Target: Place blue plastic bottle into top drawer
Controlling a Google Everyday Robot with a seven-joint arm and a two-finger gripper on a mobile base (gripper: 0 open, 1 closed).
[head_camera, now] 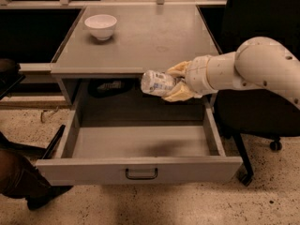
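The task looks roughly at its midpoint: the grasp and lift are done, and the release is left. The top drawer (140, 169) stands pulled fully out, its grey floor bare but for a dark object at the back left, its dark bar handle (141, 173) facing the camera. The blue plastic bottle (153, 83) hangs in the air above the rear right part of the drawer, lying on its side with the free end pointing toward the drawer's left, and touches neither the drawer nor the surface (154, 41) that sits over the drawer's back. The tool (174, 82) is above the drawer's rear right corner, its two yellowish fingers clamped around one end of the bottle, with the white arm (253, 67) reaching in from beyond the drawer's right wall. What is left, by my reading, is to bring the bottle down into the drawer cavity, let go, and draw the arm clear. The white bowl (101, 26) sits on the surface well behind the drawer's left half and plays no part. A dark office chair (262, 121) stands just beyond the drawer's right side.
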